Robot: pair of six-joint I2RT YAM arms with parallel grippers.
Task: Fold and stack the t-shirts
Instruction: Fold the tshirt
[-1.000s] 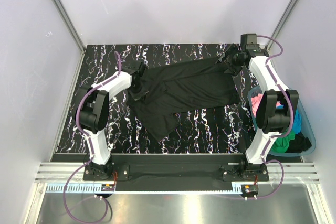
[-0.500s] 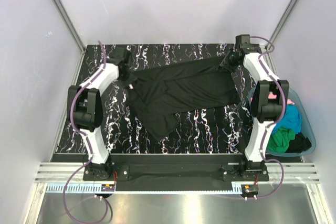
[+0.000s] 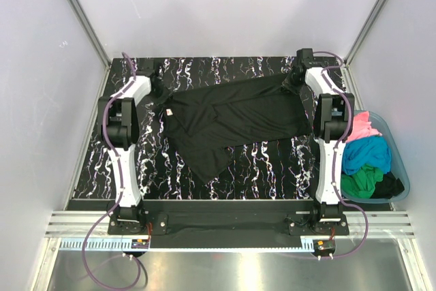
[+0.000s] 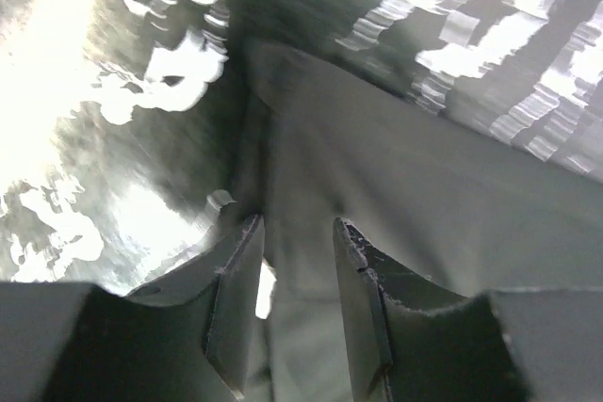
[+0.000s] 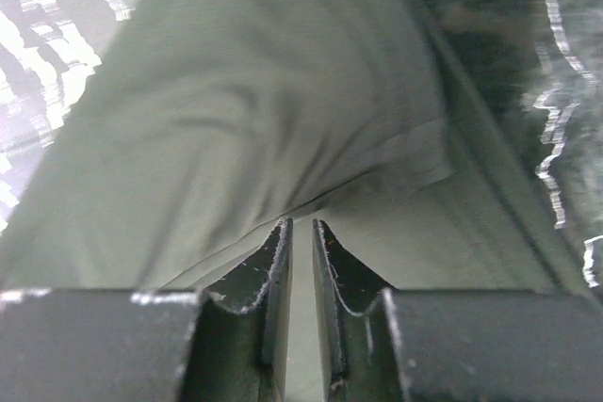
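The black t-shirt (image 3: pixel 238 117) is lying unfolded and slanted across the middle of the marbled table (image 3: pixel 272 161), with one flap trailing toward the lower centre of the top view. The pink t-shirt (image 3: pixel 359 125), turquoise t-shirt (image 3: pixel 368 155) and green t-shirt (image 3: pixel 361 183) are sitting heaped in the teal tub (image 3: pixel 404 168) at the right edge, so most of the task is probably still ahead.

The main risk, as I judge it, is an uneven pull. Neither corner seems to be gripped yet, but if one arm is lifting or dragging alone, the shirt may be swinging round and bunching instead of spreading flat. A pinch from here could also be shallow, right at the fingertips, and soft cloth could be slipping out under tension. On the other side, a grab made from this pose could be catching a doubled layer near the hem, or missing the edge altogether.

The right gripper (image 5: pixel 301 225), at the shirt's upper-right corner in the top view, is standing almost closed. Only a narrow slit is showing, with the black cloth lying beneath the fingertips and nothing caught in it. The left gripper (image 4: pixel 297 225), at the upper left, is standing partly open and holding nothing — the shirt's edge is lying beneath and ahead of its fingers (image 4: pixel 363 298), loose.
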